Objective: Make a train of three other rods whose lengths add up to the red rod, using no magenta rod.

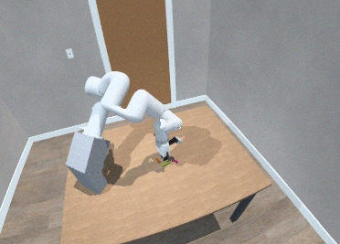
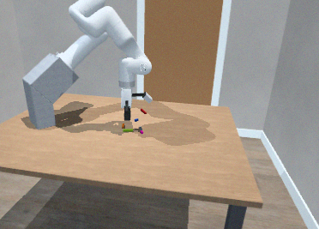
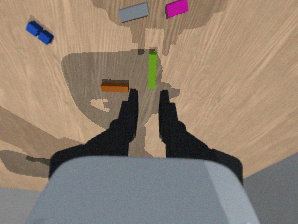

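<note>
My gripper [image 1: 165, 159] [image 2: 127, 118] [image 3: 148, 100] has its fingers partly apart, nothing between them. The lime rod [image 1: 165, 164] [image 2: 128, 130] [image 3: 152, 71] lies just beyond the fingertips in the wrist view, pointing away. The orange rod [image 1: 158, 160] [image 2: 123, 126] [image 3: 115, 87] lies crosswise left of the fingertips. A grey rod [image 3: 134, 12] lies farther off at the top, slightly tilted. Two blue rods [image 3: 34, 28] [image 3: 46, 37] lie nearly end to end at upper left. The red rod [image 2: 143, 111] lies farther back on the table and is outside the wrist view.
A magenta rod [image 1: 176, 161] [image 2: 141, 132] [image 3: 177, 8] lies right of the grey rod in the wrist view, with a gap between them. All the rods are on the wooden table [image 1: 206, 189] [image 2: 171, 169]. The arm's shadow falls across several rods.
</note>
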